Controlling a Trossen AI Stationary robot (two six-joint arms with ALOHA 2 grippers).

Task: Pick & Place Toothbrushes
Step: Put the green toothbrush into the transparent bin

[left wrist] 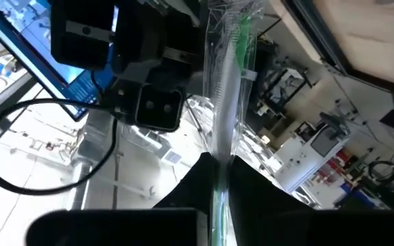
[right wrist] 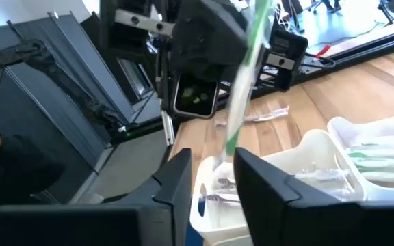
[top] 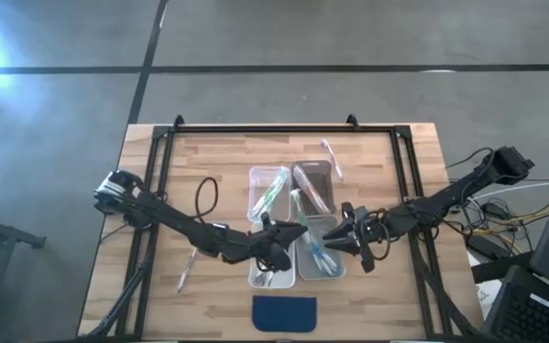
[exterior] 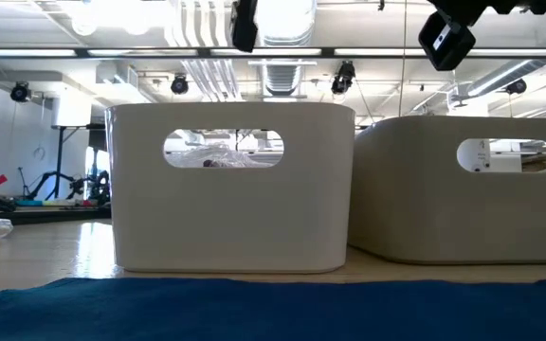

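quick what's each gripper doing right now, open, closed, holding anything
Left gripper: closed on a green wrapped toothbrush.
Right gripper: open, with that toothbrush still ahead of its fingertips.

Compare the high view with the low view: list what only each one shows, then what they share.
Only the high view: both whole arms reaching in over the bins, the left gripper and right gripper facing each other above them, toothbrushes lying inside the bins, and loose toothbrushes on the wooden table, one at the far side and one beside the left arm.

Only the low view: the bins' handle cut-outs and the room behind.

Both: the clear bins, the dark blue pad and parts of both arms.
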